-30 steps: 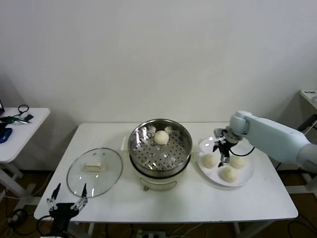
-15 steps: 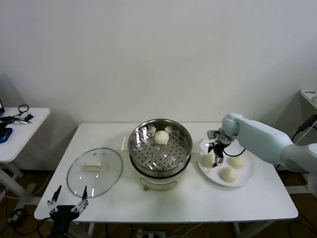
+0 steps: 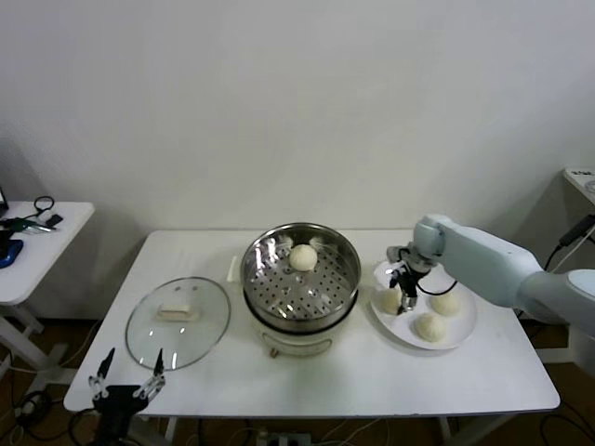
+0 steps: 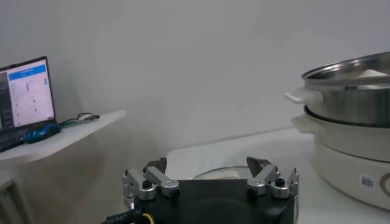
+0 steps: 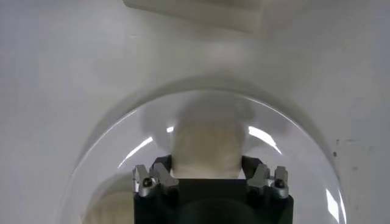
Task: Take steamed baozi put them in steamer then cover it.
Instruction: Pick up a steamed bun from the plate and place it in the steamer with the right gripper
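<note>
The steel steamer stands at the table's middle with one baozi on its perforated tray. Three more baozi lie on the white plate to its right. My right gripper is open and low over the plate, its fingers on either side of the plate's left baozi. In the right wrist view that baozi fills the gap between the open fingers of the gripper. The glass cover lies flat on the table left of the steamer. My left gripper is open and parked at the table's front left edge.
The other two baozi lie close to the right gripper on the plate. A side table with cables stands at the far left. The left wrist view shows the steamer's side and a laptop.
My right gripper has moved left across the plate and come down around the left baozi. The left arm has barely moved.
</note>
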### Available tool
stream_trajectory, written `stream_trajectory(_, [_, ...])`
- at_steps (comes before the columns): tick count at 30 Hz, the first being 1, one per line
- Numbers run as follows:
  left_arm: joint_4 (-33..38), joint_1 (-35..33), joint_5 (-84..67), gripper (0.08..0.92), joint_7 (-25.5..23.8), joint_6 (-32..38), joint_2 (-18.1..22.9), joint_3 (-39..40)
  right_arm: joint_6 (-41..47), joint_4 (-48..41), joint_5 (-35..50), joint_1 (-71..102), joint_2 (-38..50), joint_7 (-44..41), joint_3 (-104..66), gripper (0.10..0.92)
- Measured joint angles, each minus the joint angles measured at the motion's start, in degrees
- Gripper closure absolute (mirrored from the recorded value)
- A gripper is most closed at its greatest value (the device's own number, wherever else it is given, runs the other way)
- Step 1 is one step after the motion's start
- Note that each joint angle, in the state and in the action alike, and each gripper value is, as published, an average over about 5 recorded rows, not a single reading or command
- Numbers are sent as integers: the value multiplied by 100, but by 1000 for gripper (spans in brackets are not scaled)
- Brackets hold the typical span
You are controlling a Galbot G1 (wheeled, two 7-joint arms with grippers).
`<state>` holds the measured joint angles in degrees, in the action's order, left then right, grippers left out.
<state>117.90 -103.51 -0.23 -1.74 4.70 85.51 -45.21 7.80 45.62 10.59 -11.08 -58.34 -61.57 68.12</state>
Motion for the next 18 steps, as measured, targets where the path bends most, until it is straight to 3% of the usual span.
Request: stream_trajectory(18, [3,26,24,177,2,-8,8,42,11,506,1224,-1503,189,8,943,304])
